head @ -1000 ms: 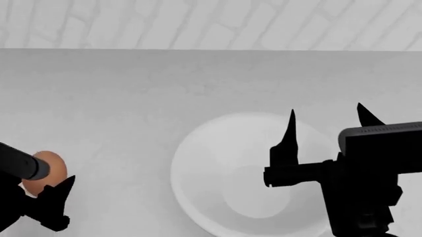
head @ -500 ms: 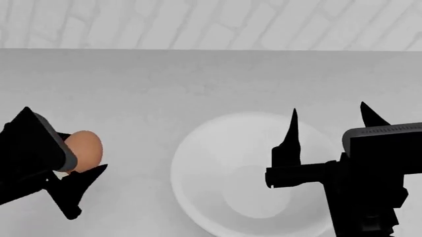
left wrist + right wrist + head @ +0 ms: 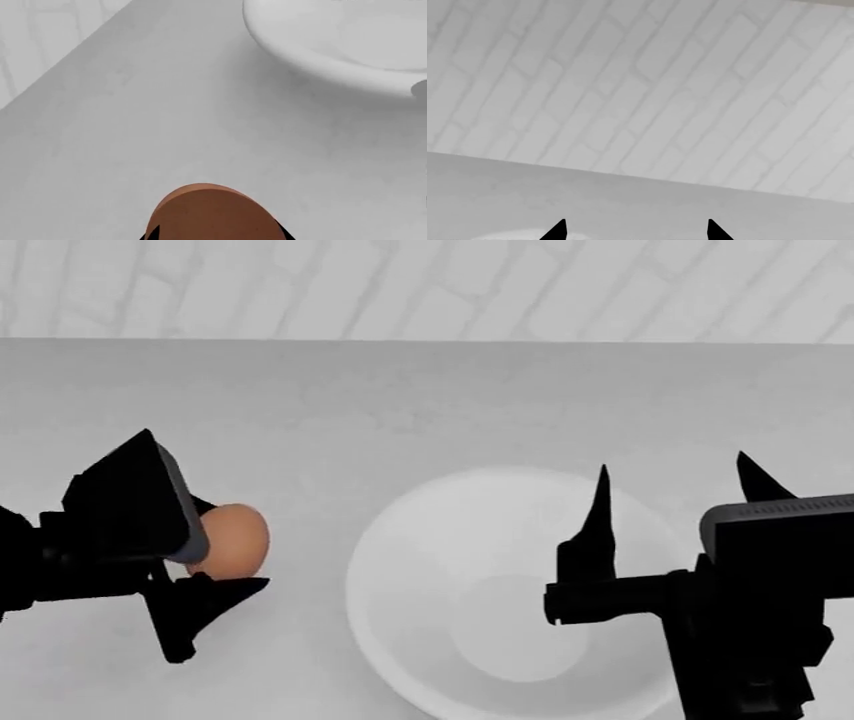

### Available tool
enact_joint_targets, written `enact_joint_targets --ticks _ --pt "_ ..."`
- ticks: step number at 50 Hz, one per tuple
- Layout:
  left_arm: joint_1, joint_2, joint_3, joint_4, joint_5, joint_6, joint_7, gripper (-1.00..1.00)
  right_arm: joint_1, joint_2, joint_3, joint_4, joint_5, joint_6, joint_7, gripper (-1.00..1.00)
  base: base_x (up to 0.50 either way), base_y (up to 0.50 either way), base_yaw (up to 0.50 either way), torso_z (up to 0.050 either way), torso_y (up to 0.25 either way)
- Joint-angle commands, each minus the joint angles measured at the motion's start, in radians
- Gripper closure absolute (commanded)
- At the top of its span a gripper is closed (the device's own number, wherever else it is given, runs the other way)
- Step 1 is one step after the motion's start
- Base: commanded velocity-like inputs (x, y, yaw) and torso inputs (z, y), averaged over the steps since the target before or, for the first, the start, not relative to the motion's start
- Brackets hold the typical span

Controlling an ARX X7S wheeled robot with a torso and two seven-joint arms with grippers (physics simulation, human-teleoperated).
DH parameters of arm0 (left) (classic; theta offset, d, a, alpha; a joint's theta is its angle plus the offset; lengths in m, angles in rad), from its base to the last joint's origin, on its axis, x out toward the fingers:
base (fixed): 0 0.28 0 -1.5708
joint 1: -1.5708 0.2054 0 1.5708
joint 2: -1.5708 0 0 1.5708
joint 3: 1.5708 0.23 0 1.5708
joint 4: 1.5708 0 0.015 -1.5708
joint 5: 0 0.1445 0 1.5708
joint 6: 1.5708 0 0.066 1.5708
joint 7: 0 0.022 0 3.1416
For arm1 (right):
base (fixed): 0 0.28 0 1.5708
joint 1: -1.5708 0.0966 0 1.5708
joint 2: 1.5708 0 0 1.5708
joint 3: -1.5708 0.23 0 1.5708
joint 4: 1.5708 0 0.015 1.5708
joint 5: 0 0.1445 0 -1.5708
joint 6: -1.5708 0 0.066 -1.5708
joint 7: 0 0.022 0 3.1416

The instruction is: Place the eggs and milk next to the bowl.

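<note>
A reddish-brown egg (image 3: 238, 538) hangs above the white counter, left of the bowl, with my left gripper (image 3: 220, 550) shut on it. In the left wrist view the egg (image 3: 212, 212) fills the space between the jaws, and the bowl (image 3: 313, 50) lies ahead across bare counter. The large glossy white bowl (image 3: 420, 550) sits on the counter at centre right. My right gripper (image 3: 674, 480) hovers over the bowl's right half, open, with nothing between its fingers (image 3: 635, 229). The milk is out of view.
A pale brick wall (image 3: 427, 285) runs along the back edge of the white counter (image 3: 400, 410). The right wrist view looks at that wall (image 3: 647, 100) over the counter's far strip.
My left gripper has carried the brown egg rightward and up, from the frame's left edge to beside the bowl. The right arm has barely shifted.
</note>
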Motion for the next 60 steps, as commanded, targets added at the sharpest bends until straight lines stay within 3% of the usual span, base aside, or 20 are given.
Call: enact_joint_targets --ticks 1,25,41,60 --pt "-0.088 0.114 0.021 -0.252 -0.024 0.073 0.108 1.00 -0.005 -0.006 0.013 0.016 -0.013 -0.005 -0.009 -1.00 0.00 0.00 0.00 0.000 0.000" --pt "-0.116 0.207 0.051 -0.407 -0.006 0.173 0.152 1.00 -0.011 0.002 0.018 0.006 -0.006 0.003 0.001 -1.00 0.00 0.00 0.00 0.000 0.000" --pt "-0.159 0.300 0.063 -0.669 0.018 0.336 0.175 1.00 -0.002 0.009 0.015 -0.002 -0.001 0.020 0.009 -1.00 0.00 0.00 0.00 0.000 0.000" --pt "-0.127 0.315 0.032 -0.679 0.056 0.350 0.184 1.00 -0.007 0.015 0.014 -0.002 0.002 0.020 0.013 -1.00 0.00 0.00 0.00 0.000 0.000"
